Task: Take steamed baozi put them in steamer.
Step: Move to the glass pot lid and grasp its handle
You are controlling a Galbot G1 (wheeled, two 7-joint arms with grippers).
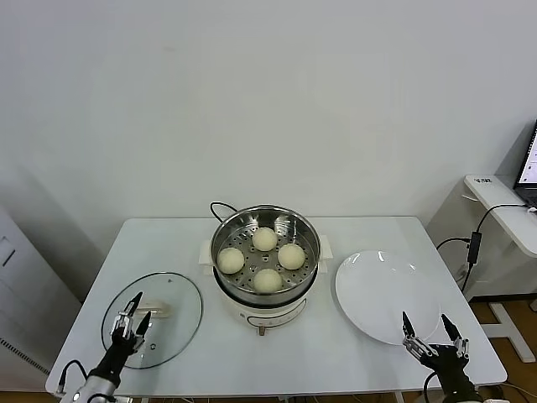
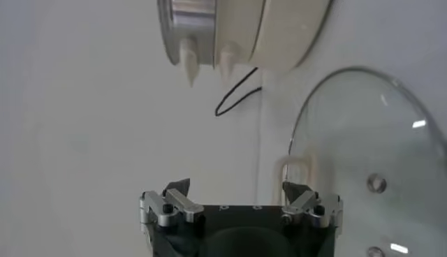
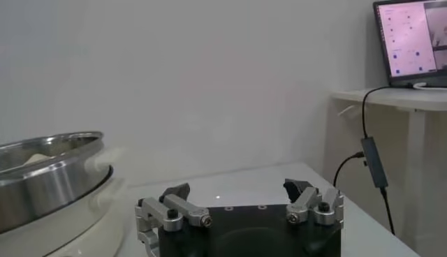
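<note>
four buns [image 1: 265,259] sit in the steamer [image 1: 225,225] in the middle of the table [image 1: 361,231]. the lid [image 1: 172,303] lies left, the plate [image 1: 382,294] right.

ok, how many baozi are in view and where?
4, all inside the steamer: baozi at the back, right, front and left. The white plate holds none. No others visible.

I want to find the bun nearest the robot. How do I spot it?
Look at the white table, then at the shiny steamer in its middle. Four baozi sit inside; yours is the front baozi, by the rim closest to the robot. The other three lie behind it, farther back.
</note>
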